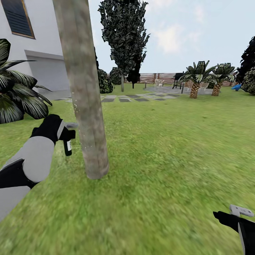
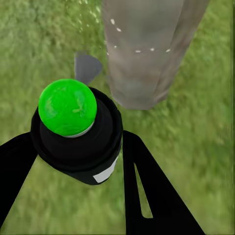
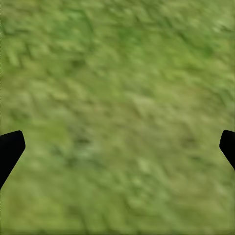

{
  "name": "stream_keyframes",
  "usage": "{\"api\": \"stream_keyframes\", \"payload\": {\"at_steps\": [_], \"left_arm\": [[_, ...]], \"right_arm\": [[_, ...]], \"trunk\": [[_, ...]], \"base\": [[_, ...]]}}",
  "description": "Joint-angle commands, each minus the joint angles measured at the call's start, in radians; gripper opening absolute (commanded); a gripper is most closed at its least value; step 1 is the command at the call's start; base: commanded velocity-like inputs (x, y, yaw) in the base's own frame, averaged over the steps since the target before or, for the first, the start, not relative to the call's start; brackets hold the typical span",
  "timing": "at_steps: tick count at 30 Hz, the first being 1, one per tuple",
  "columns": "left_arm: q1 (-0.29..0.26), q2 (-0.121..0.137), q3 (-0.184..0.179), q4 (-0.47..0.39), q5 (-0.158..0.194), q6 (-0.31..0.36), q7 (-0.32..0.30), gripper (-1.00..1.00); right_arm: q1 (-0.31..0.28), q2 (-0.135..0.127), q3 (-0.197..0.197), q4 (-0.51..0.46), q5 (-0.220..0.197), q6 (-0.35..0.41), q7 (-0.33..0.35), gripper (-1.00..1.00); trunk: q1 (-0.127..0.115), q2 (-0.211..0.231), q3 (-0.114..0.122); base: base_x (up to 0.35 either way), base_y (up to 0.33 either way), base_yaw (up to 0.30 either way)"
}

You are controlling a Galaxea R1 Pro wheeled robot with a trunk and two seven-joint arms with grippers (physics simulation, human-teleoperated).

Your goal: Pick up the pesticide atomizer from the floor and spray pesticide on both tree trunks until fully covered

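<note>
One thick grey-brown tree trunk (image 1: 85, 99) rises from the grass floor (image 1: 159, 159) just right of my left gripper (image 1: 69, 132). That gripper is shut on the pesticide atomizer (image 1: 67, 147), a small black sprayer hanging a hand's width from the bark. In the left wrist view the atomizer (image 2: 78, 142) shows a round green top and a pale label, held between black fingers (image 2: 147, 196). The trunk (image 2: 147, 49) beyond it carries a few white pesticide specks (image 2: 117, 29). My right gripper (image 1: 237, 214) hovers low over the grass at the lower right, open (image 3: 117, 147) with nothing between its fingertips (image 3: 10, 147).
A leafy palm (image 1: 17, 92) and the white house (image 1: 42, 53) stand at the left. Grey stone paving (image 1: 134, 97), a dark conifer (image 1: 124, 35), two short palms (image 1: 194, 81) and the wooden fence (image 1: 156, 77) lie far ahead. Lawn spreads to the right.
</note>
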Motion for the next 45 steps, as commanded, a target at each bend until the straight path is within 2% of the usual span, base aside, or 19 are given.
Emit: {"api": "stream_keyframes", "payload": {"at_steps": [1, 8, 18, 21, 25, 29, 34, 36, 38, 45], "left_arm": [[-0.012, -0.001, 0.006, 0.0, -0.012, 0.003, -0.009, -1.0], [-0.121, -0.005, 0.006, 0.005, -0.012, 0.008, -0.009, -1.0], [-0.186, -0.006, 0.005, 0.005, -0.012, 0.008, -0.009, -1.0], [-0.191, -0.005, 0.005, 0.014, -0.012, 0.008, -0.009, -1.0], [-0.191, -0.002, 0.005, 0.133, -0.012, 0.007, -0.009, -1.0], [-0.191, 0.004, 0.006, 0.212, -0.013, 0.004, -0.009, -1.0], [-0.188, 0.042, 0.007, 0.247, -0.013, 0.001, -0.008, -1.0], [-0.186, 0.049, 0.007, 0.249, -0.013, 0.001, -0.008, -1.0], [-0.183, 0.052, 0.006, 0.255, -0.013, 0.001, -0.008, -1.0], [-0.179, 0.05, 0.006, 0.39, -0.015, -0.012, -0.008, -1.0]], "right_arm": [[-0.001, 0.001, -0.003, -0.001, 0.011, 0.003, 0.009, 1.0], [-0.001, 0.001, -0.003, -0.002, 0.011, 0.003, 0.009, 1.0], [-0.001, 0.002, -0.003, -0.002, 0.011, 0.003, 0.009, 1.0], [-0.001, 0.001, -0.003, -0.001, 0.011, 0.003, 0.009, 1.0], [-0.001, 0.001, -0.003, -0.002, 0.011, 0.003, 0.009, 1.0], [-0.001, 0.001, -0.003, -0.002, 0.011, 0.003, 0.009, 1.0], [-0.001, 0.001, -0.003, -0.002, 0.011, 0.003, 0.009, 1.0], [-0.001, 0.001, -0.003, -0.002, 0.011, 0.003, 0.009, 1.0], [-0.001, 0.002, -0.003, -0.002, 0.011, 0.003, 0.009, 1.0], [-0.001, 0.002, -0.003, -0.002, 0.011, 0.003, 0.009, 1.0]], "trunk": [[0.0, 0.0, -0.001], [0.0, 0.0, -0.001], [0.0, 0.0, -0.001], [0.0, 0.0, -0.001], [0.0, 0.0, -0.001], [0.0, 0.0, -0.001], [0.0, 0.0, -0.001], [0.0, 0.0, -0.001], [0.0, 0.0, -0.001], [0.0, 0.0, -0.001]], "base": [[0.0, 0.0, 0.0], [0.0, 0.0, 0.0], [0.0, 0.0, 0.0], [0.0, 0.0, 0.0], [0.0, 0.0, 0.0], [0.0, 0.0, 0.0], [0.0, 0.0, 0.0], [0.0, 0.0, 0.0], [0.0, 0.0, 0.0], [0.0, 0.0, 0.0]]}}
